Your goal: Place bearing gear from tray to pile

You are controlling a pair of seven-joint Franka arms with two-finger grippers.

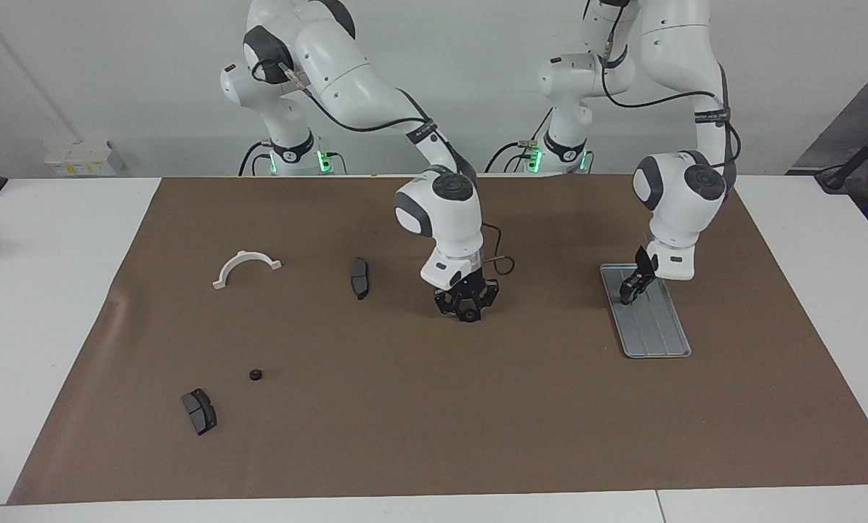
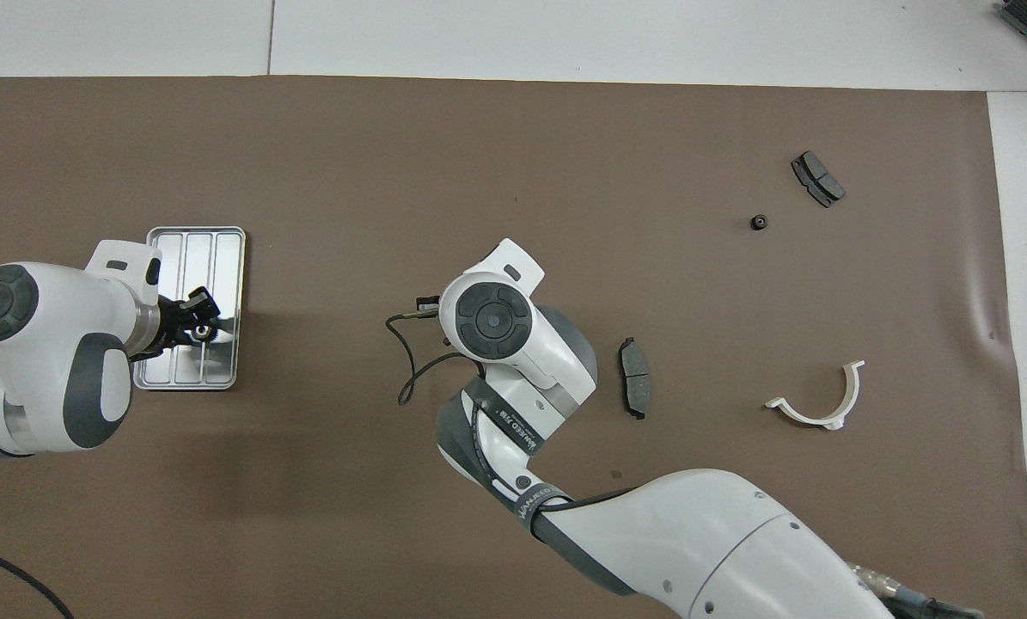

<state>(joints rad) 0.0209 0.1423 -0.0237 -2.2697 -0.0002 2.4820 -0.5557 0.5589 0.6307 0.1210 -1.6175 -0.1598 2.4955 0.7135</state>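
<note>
The silver ridged tray [image 1: 659, 338] lies toward the left arm's end of the table and also shows in the overhead view [image 2: 221, 249]. My left gripper [image 1: 631, 289] is down on the tray's part nearer the robots. In the overhead view it [image 2: 198, 324] is closing around a small round bearing gear [image 2: 204, 330]. The pile is one tiny black gear [image 1: 256, 375] toward the right arm's end, also in the overhead view [image 2: 760, 222]. My right gripper [image 1: 468, 311] waits low over the middle of the mat; the overhead view hides it under its wrist.
One dark brake pad [image 1: 199, 411] lies beside the pile gear, another [image 1: 359, 277] lies near the right gripper. A white half-ring clamp [image 1: 245, 266] lies toward the right arm's end. A thin black cable [image 1: 503, 261] loops from the right wrist.
</note>
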